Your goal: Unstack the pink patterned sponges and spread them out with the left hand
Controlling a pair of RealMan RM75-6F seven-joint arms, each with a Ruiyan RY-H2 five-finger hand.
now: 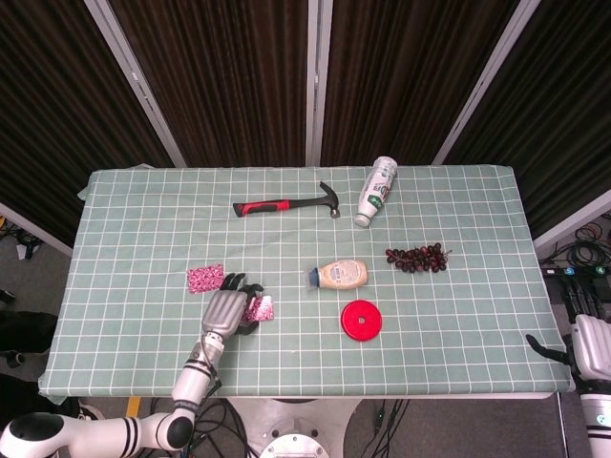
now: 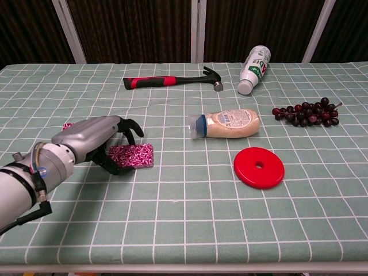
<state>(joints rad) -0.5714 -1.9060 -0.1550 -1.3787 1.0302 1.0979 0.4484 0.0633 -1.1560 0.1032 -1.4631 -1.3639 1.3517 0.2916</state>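
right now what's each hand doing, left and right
Left hand: fingers curled around a pink patterned sponge, gripping it on the table.
Right hand: open and empty at the table's right edge.

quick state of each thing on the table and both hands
left robot hand: over the table, fingers curled on the near sponge
near sponge: flat on the cloth, under the fingers
far sponge: flat, alone, apart from the other
hammer: lying flat
white bottle: on its side
sauce bottle: on its side, cap on
grapes: lying loose
red disc: flat
right robot hand: open and empty at the table's right edge
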